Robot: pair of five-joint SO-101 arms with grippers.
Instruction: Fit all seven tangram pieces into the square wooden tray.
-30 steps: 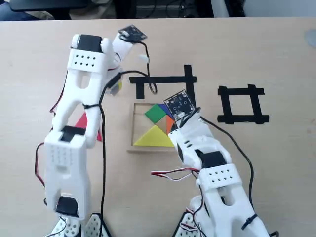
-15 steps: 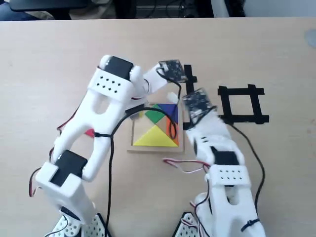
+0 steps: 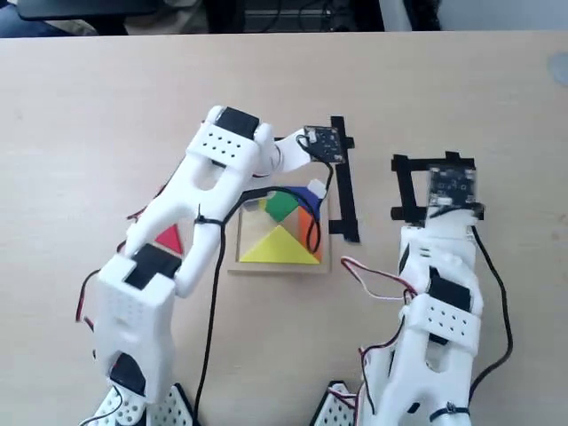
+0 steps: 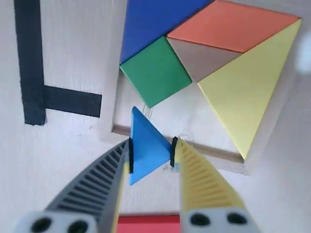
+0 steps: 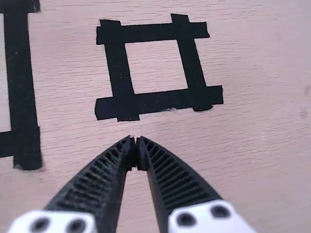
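Bright, even overhead light throughout. Faint soft-edged shadows on table (image 3: 71, 106) in high view. Left wrist view: table and tray (image 4: 112, 73) rim washed near white. Right wrist view evenly lit.

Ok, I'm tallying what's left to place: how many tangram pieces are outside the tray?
2. A light blue triangle is held by the left gripper at the tray rim; a red piece lies on the table beside the tray. Others may hide under the arms.
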